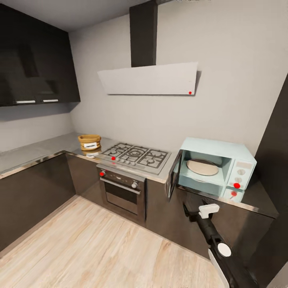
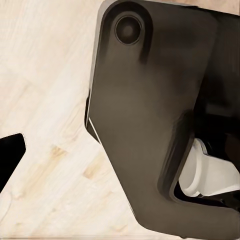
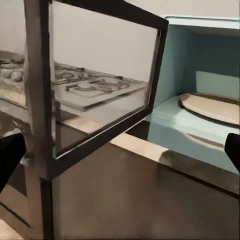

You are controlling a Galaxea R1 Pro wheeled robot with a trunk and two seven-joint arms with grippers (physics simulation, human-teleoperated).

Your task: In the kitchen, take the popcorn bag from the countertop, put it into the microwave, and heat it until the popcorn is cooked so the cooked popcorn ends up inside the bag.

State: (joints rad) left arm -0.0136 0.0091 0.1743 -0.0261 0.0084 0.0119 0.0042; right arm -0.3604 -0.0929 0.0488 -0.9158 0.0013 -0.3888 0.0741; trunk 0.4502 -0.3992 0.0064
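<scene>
Right gripper [image 3: 120, 150] hangs just in front of the open microwave [image 1: 224, 160], its two dark fingertips spread wide at the edges of the right wrist view with nothing between them; the left gripper's spread I cannot tell, as one dark fingertip [image 2: 10, 155] shows over the wooden floor [image 2: 45, 75]. The microwave door [image 1: 173, 175] stands swung out toward the gas hob [image 1: 136, 155], and the round turntable plate [image 1: 202, 167] inside lies bare. Well apart, past the hob in the corner, the popcorn bag [image 1: 89, 142] sits upright on the countertop [image 1: 44, 146]. It looks light and soft-walled, likely to crumple, so I would pinch gently at the rolled rim or across the body. Dark cabinets, a pale wall and a slanted hood [image 1: 150, 79] close the room.
</scene>
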